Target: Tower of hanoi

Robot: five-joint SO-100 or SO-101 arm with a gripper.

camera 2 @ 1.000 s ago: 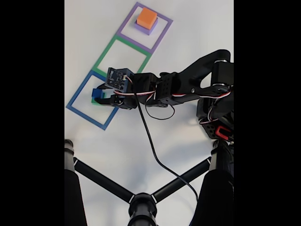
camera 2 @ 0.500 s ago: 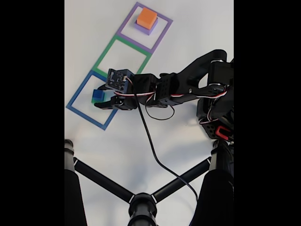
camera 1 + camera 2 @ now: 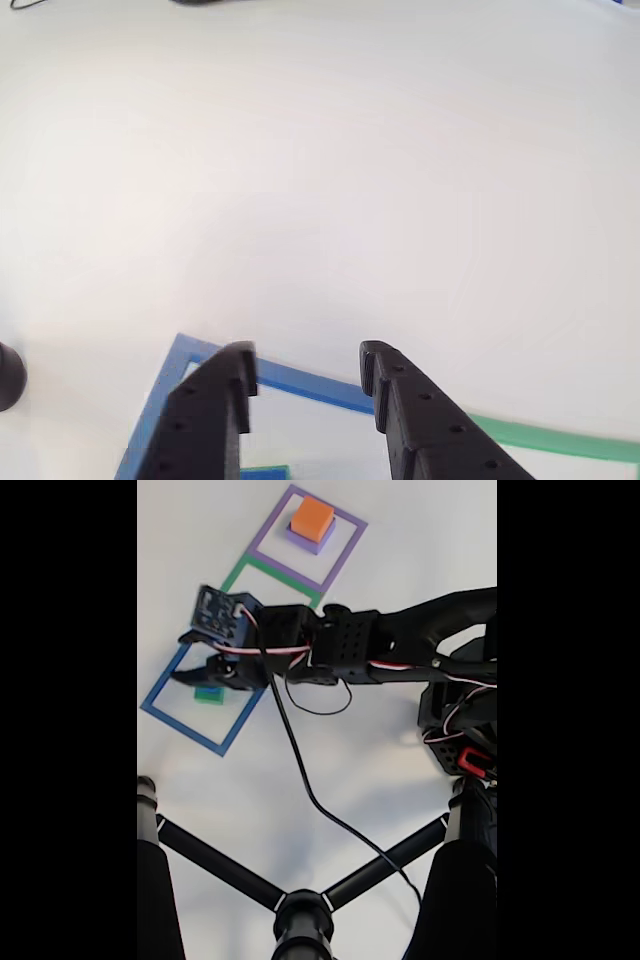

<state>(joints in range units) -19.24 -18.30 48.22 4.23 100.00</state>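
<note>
In the fixed view my gripper (image 3: 186, 664) hovers over the blue-outlined square (image 3: 160, 708). A green block (image 3: 208, 695) peeks out just under the fingers, and whatever sits on it is hidden by the gripper. An orange block (image 3: 313, 517) rests on a purple block (image 3: 309, 541) in the purple-outlined square (image 3: 349, 542). The green-outlined square (image 3: 228, 588) between them holds nothing. In the other view my gripper (image 3: 305, 355) stands open, its black fingers (image 3: 212, 415) apart over the blue tape (image 3: 305, 383), with nothing between the tips. A green sliver (image 3: 265, 469) shows at the bottom edge.
Black tripod legs (image 3: 215, 865) cross the near part of the white table, and a black cable (image 3: 310, 780) trails from the wrist toward them. The arm's base (image 3: 460, 730) stands at the right. A dark round object (image 3: 6, 376) sits at the left edge.
The arm has stretched out and the wrist has swung up and left over the blue square. The blue cube seen on the green block earlier is now covered by the gripper.
</note>
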